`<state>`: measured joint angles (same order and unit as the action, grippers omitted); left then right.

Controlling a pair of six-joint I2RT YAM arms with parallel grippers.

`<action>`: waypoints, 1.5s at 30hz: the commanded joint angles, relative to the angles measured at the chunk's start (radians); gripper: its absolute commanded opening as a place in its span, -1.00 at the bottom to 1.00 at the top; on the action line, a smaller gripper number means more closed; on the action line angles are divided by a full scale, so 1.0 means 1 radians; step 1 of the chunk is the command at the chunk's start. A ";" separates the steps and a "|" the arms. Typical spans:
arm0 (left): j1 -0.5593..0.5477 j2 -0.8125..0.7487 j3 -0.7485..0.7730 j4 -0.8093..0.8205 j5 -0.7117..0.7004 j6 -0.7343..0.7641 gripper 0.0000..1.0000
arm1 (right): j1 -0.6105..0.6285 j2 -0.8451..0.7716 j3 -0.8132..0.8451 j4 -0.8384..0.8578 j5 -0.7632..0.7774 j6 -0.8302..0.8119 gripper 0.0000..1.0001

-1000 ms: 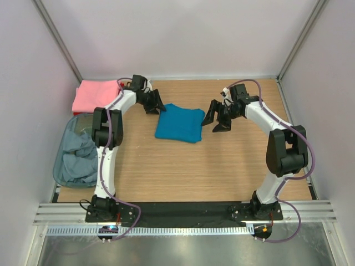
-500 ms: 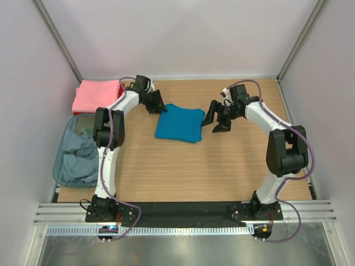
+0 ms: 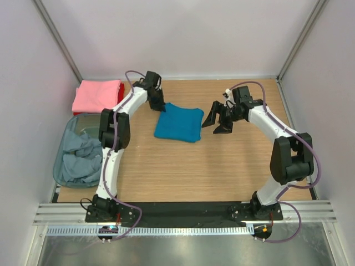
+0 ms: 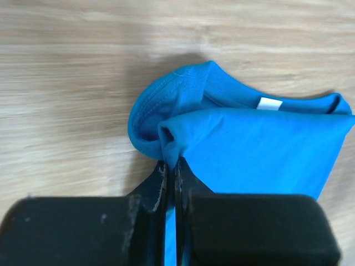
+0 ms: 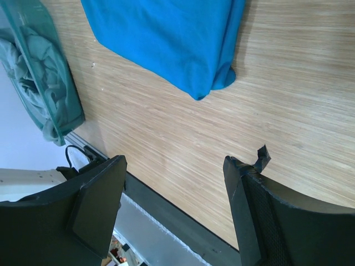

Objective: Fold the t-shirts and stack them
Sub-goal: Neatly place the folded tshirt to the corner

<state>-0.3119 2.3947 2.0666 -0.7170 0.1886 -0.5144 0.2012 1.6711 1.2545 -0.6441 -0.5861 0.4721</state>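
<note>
The left end effector (image 4: pixel 171 169) pinches a soft fold of the teal shirt (image 4: pixel 260 147), folded roughly square on the wood-grain bench (image 5: pixel 288 83); the right end effector (image 5: pixel 173 164) stands spread.

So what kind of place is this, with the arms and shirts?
Probably a robotics lab test cell: white walls box in a wooden tabletop, the left arm and right arm are bolted to a metal rail, with a folded teal t-shirt.

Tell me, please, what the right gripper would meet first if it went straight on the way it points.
Probably the bare wooden tabletop: the open right gripper points down at it, just short of the corner of the folded teal t-shirt. Depth is unclear, so it might graze that corner.
</note>
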 commanded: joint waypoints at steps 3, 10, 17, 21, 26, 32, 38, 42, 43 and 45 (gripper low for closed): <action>0.007 -0.068 0.134 -0.173 -0.221 0.080 -1.00 | 0.004 -0.080 -0.015 0.046 -0.014 0.039 0.55; 0.028 -0.091 0.242 -0.210 -0.325 0.197 -1.00 | 0.004 -0.091 -0.018 0.052 -0.018 0.056 0.55; 0.094 -0.103 0.320 -0.144 -0.460 0.385 -0.99 | 0.004 -0.086 -0.041 0.061 -0.017 0.079 0.54; 0.109 -0.109 0.335 -0.026 -0.527 0.510 -0.99 | 0.004 -0.096 -0.089 0.104 -0.027 0.102 0.54; 0.145 -0.095 0.369 0.071 -0.567 0.684 -1.00 | 0.004 -0.083 -0.151 0.167 -0.041 0.112 0.54; 0.186 -0.060 0.451 0.123 -0.591 0.784 -0.99 | 0.004 -0.024 -0.118 0.169 -0.047 0.100 0.54; 0.215 -0.083 0.461 0.149 -0.548 0.787 -0.99 | 0.004 0.074 -0.024 0.133 -0.049 0.094 0.54; 0.259 -0.111 0.437 0.103 -0.511 0.810 -1.00 | 0.004 0.136 0.045 0.104 -0.054 0.092 0.53; 0.275 -0.118 0.420 0.100 -0.483 0.809 -1.00 | 0.004 0.144 0.052 0.101 -0.052 0.091 0.53; 0.306 -0.134 0.403 0.084 -0.460 0.791 -1.00 | 0.006 0.171 0.072 0.095 -0.050 0.095 0.53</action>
<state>-0.0628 2.3611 2.4737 -0.6403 -0.3172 0.2653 0.2012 1.8256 1.2697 -0.5304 -0.6209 0.5705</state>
